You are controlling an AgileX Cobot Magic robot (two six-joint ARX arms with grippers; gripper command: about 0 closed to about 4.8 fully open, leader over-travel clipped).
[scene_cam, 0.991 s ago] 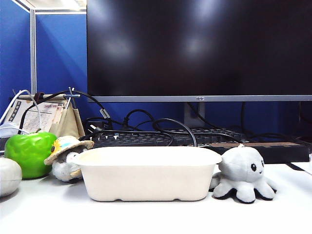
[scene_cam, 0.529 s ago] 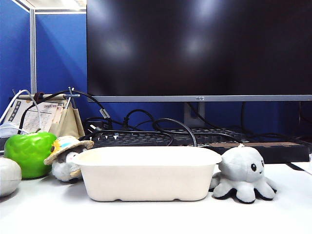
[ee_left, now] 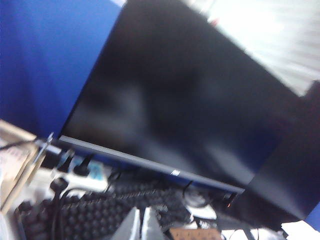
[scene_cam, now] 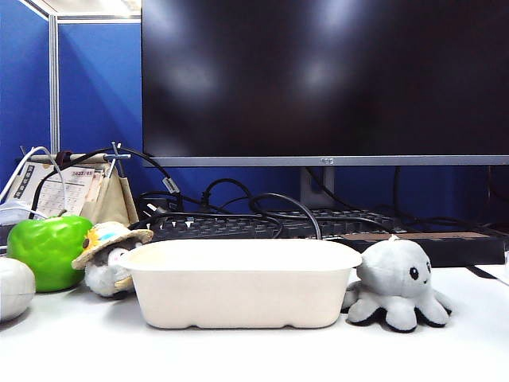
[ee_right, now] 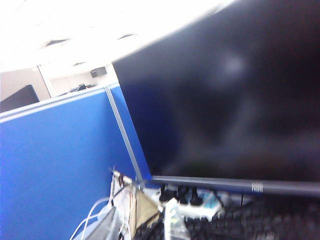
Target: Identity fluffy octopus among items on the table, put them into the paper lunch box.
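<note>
octopus [scene_cam: 396, 284]: light-grey plush, round head, black bead eyes, black leg undersides; sits upright on the bench [scene_cam: 254, 350], facing right
box [scene_cam: 245, 282]: long off-white pulp tray, rimmed, upright, mid-bench
relation: octopus at box's 3 o'clock, just beside it

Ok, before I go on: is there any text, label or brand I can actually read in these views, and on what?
Nothing can be read with certainty.
Monitor: a small logo on its lower bezel, too small to read in any view.
Desk calendar: rows of small print and a red heading, too small to read.
Paper lunch box, fluffy octopus, plush penguin: no text visible.
</note>
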